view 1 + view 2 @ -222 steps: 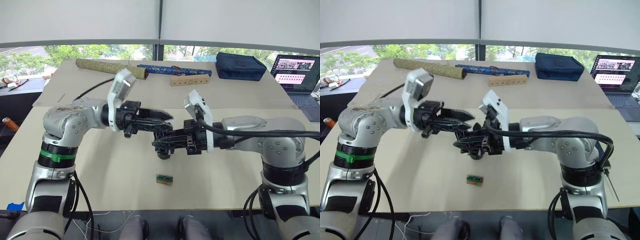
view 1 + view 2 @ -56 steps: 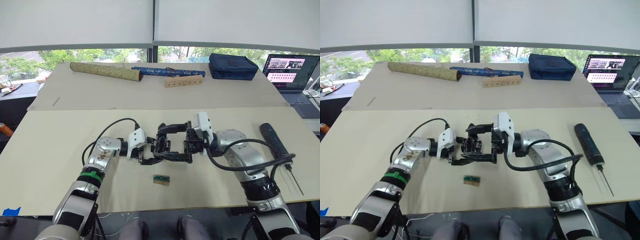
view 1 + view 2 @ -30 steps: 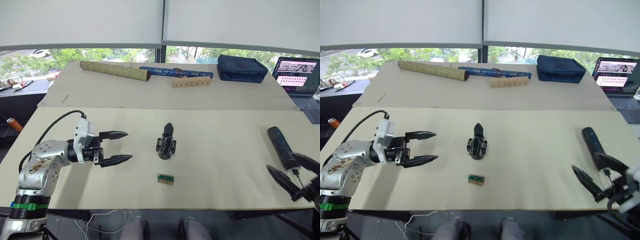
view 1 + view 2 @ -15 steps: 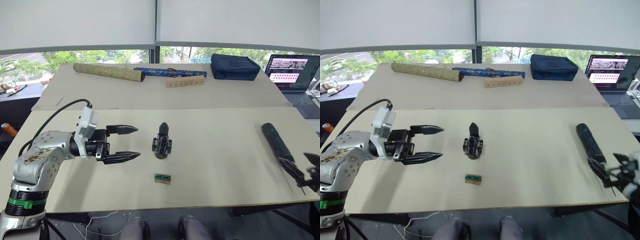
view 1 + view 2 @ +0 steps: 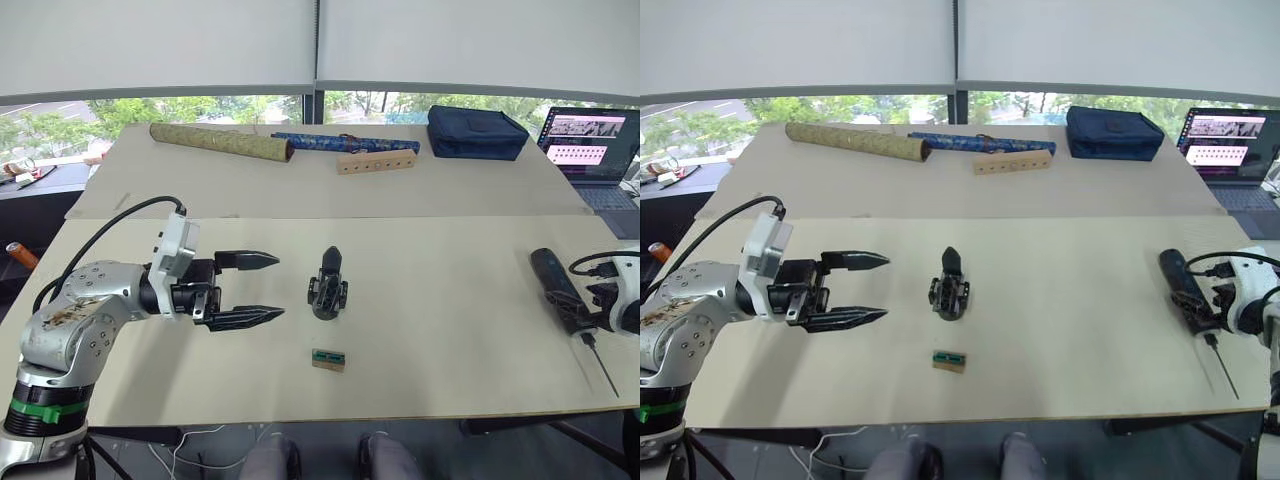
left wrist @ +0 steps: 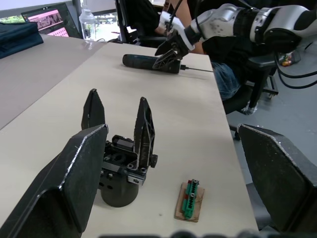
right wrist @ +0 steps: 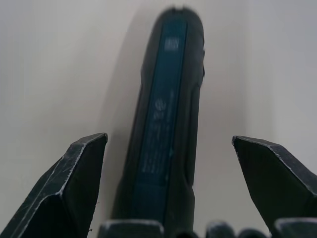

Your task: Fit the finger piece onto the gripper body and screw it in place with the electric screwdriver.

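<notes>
The gripper body [image 5: 328, 286] stands upright mid-table. In the left wrist view two black pointed fingers rise from the gripper body [image 6: 119, 171]; I cannot tell which is the finger piece. My left gripper [image 5: 278, 287] hovers open and empty to its left, tips pointing at it and a short gap away. The electric screwdriver [image 5: 553, 283] lies flat at the table's right side, bit toward the front edge. My right gripper [image 7: 168, 140] is open, one finger on each side of the screwdriver's [image 7: 166, 134] handle with gaps both sides; the left wrist view shows it [image 6: 168, 52] low over the tool.
A small green-and-brown block [image 5: 328, 358] lies in front of the gripper body. On the far table lie two patterned rolls [image 5: 220, 141], a wooden block with holes [image 5: 378, 162], a navy bag [image 5: 478, 132] and a laptop [image 5: 592, 140].
My right gripper has moved across from mid-table and now straddles the screwdriver handle. The left gripper has opened and moved back from the gripper body.
</notes>
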Controlling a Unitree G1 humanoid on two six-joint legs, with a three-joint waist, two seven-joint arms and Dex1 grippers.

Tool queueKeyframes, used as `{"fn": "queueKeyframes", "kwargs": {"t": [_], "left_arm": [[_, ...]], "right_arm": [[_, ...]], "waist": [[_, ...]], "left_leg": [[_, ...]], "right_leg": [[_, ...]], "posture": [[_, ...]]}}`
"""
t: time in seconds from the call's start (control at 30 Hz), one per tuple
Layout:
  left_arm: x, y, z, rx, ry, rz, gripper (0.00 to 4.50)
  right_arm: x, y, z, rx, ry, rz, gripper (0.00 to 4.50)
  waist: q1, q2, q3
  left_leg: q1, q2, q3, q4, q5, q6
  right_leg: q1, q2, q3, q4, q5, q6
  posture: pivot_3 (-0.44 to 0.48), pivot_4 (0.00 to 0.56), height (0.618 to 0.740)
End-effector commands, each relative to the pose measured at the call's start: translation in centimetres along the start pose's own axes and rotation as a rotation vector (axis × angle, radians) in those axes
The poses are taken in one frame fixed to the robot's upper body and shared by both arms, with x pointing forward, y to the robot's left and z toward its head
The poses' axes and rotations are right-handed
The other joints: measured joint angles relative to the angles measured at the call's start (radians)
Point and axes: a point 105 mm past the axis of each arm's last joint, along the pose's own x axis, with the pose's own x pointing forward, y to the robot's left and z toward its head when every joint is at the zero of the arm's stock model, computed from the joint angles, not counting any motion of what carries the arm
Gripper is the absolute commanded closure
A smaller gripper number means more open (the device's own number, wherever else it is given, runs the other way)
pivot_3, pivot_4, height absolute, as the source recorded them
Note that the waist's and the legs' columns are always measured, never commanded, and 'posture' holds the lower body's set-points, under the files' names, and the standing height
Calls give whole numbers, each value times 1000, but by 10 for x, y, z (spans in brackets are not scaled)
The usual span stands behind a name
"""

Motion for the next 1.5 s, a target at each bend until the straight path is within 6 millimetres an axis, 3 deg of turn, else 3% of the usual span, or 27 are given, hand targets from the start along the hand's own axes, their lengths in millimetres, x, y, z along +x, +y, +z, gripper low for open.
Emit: {"fn": "queueKeyframes", "kwargs": {"t": [0.03,0.13,0.4,0.47,0.63,0.73,0.83,0.97,1.33,1.5], "left_arm": [[-4,-5,5,33,11,-21,57],[-6,-5,3,41,9,-18,57],[-5,-6,-4,56,29,-25,0],[-5,-5,-6,54,22,-16,0],[-11,-6,-10,57,23,-6,0],[-20,-3,-21,70,70,31,0],[-23,-7,-32,61,91,28,0],[-22,-13,-41,56,109,16,0],[-20,-10,-41,57,67,66,0],[-16,-10,-50,45,74,74,0]], "right_arm": [[-10,-6,-3,63,88,45,0],[-14,0,-13,101,182,114,0],[-9,-7,-2,-1,63,46,2519],[-9,-3,3,-40,16,64,2555],[-25,31,45,-147,-205,216,2555],[-42,91,64,-280,-229,395,2555],[-51,144,62,-320,-213,519,2555],[-52,184,51,-351,-163,591,2555],[-36,192,32,-395,-1,608,2555],[-34,195,21,-400,41,641,2555]], "waist": [[-2,0,0],[-3,0,0],[-6,0,0],[-7,0,0],[-15,3,1],[-20,11,6],[-17,12,7],[0,11,8],[9,10,8],[8,10,8]], "left_leg": [[0,0,0,0,0,0],[0,0,0,0,0,0],[1,0,1,0,0,0],[1,1,1,0,0,0],[1,1,2,0,0,-1],[1,2,2,0,0,-1],[3,3,2,-1,1,-4],[2,3,1,-1,0,-2],[-4,-1,1,4,-4,4],[-3,0,1,4,-3,4]], "right_leg": [[0,0,0,0,0,0],[0,0,0,1,0,0],[0,0,0,1,0,0],[0,0,0,1,0,0],[-1,0,1,3,0,0],[-2,0,2,5,0,1],[-3,1,2,7,-1,1],[-2,1,1,6,-1,1],[-3,-3,0,3,-1,1],[-3,-2,0,4,-1,1]], "posture": [[0,150,740],[0,150,740],[0,150,740],[0,150,740],[0,150,740],[0,150,740],[0,150,740],[0,150,740],[0,150,740],[0,150,740]]}}
